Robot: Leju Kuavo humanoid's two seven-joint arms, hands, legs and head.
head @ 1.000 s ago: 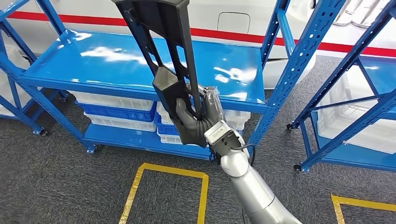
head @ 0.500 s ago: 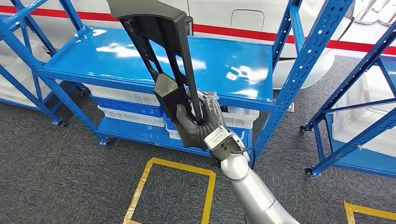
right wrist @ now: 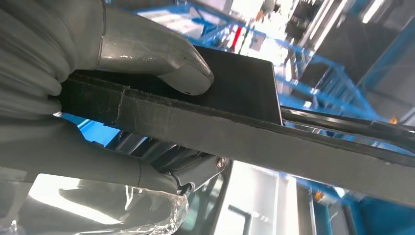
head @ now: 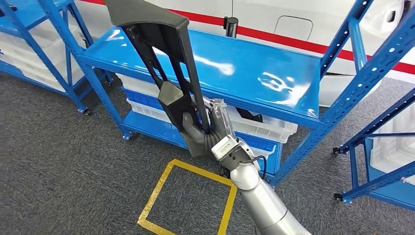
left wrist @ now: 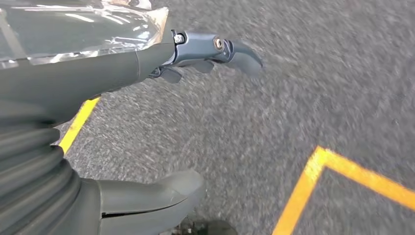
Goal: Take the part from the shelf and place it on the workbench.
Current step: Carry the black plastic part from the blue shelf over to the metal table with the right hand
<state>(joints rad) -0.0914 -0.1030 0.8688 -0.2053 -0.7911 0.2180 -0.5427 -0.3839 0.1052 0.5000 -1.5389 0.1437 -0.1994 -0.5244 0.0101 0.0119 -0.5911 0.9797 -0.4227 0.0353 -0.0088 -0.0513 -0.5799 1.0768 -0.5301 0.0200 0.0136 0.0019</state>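
A long black frame-like part [head: 164, 54] stands nearly upright in front of me, its wide end at the top. My right hand [head: 205, 132] grips its lower end, in front of the blue shelf [head: 254, 68]. In the right wrist view the thumb [right wrist: 147, 54] presses on the part's flat black bar [right wrist: 274, 142], with the fingers wrapped beneath it. My left hand [left wrist: 98, 78] hangs over the grey carpet, thumb and fingers apart, with nothing in it.
White and blue bins [head: 264, 128] sit on the shelf's lower level. A second blue rack [head: 381, 147] stands at the right. A yellow tape square [head: 161, 186] marks the carpet below my right hand. A white body with a red stripe [head: 293, 36] lies behind the shelf.
The whole scene has slid to the right in the head view, so the camera has moved. The part stays in my right hand's grip, in about the same spot.
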